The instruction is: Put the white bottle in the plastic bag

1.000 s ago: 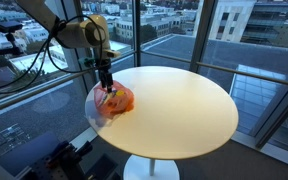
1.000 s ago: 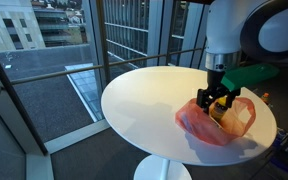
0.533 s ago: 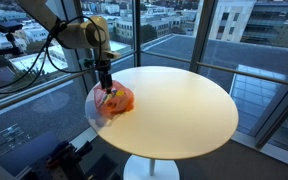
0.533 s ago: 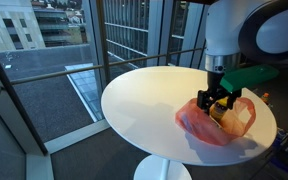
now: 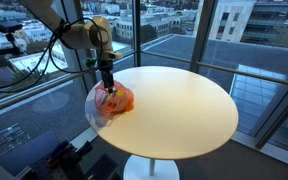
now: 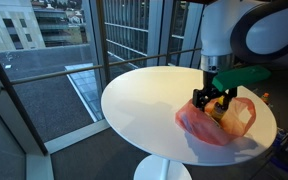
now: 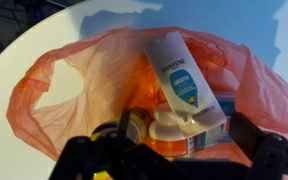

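Scene: a round table (image 5: 184, 110) by tall windows, with the bag (image 5: 115, 100) at the left edge of its top in an exterior view (image 6: 196, 124) and toward the right in the other.
Bag: orange, crinkled and thin, with its mouth spread wide toward the wrist camera (image 7: 64, 95); it fills most of that frame.
Bottle: the white bottle (image 7: 184, 85) lies flat inside the bag, right of centre in the wrist view, blue label up and cap toward the bottom of the frame. Neither exterior view shows it.
Other contents: a small dark-rimmed round item (image 7: 135, 125) sits just left of the cap; what it is I cannot tell.
Gripper: over the bag's mouth in both exterior views (image 5: 107, 89) (image 6: 213, 101), pointing down. In the wrist view (image 7: 179, 158) its dark fingers frame the bottom corners, spread wide on either side of the bottle's cap end, with nothing gripped.
Step in hand: by the look of it, the open gripper is reaching into the bag for an item; the bottle rests on other items in the bag, free of the fingers.
Next move: likely a little further down, then closing the jaws on an item.
Risk: the thin plastic lies near the fingers and could catch and lift with them, tipping the bottle toward the mouth.
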### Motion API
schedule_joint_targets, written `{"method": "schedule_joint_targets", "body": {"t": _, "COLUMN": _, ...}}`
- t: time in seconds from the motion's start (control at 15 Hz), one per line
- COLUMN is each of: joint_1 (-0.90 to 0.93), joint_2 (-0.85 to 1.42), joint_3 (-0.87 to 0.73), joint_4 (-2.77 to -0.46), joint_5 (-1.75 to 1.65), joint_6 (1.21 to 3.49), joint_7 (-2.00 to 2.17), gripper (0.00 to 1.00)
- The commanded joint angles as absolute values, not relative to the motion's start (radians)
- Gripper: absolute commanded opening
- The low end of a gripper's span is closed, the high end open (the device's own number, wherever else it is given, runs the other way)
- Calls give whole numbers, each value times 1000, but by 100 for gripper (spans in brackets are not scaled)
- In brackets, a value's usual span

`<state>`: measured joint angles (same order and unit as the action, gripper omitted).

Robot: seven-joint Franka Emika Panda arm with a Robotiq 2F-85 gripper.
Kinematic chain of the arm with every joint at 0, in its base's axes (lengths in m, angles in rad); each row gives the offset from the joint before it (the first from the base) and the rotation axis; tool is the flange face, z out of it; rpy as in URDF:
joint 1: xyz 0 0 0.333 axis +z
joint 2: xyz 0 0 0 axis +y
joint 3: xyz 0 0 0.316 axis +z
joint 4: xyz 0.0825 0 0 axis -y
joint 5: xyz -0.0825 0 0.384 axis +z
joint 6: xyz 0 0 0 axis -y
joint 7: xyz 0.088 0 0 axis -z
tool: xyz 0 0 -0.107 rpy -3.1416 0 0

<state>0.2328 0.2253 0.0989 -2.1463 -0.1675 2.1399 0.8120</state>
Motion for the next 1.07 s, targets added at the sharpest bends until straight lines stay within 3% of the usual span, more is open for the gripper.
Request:
{"method": "schedule_joint_targets", "body": {"t": 0.0, "joint_1": 244, "joint_2": 282, "joint_3": 94, "joint_4": -2083, "joint_5": -187, "joint_6": 2141, "joint_7": 856, "gripper": 100}}
{"method": "schedule_joint_targets", "body": {"t": 1.0, "joint_1": 309, "joint_2": 321, "joint_3": 104, "joint_4": -2040, "joint_5": -200, "joint_6": 2126, "joint_7": 954, "gripper": 100}}
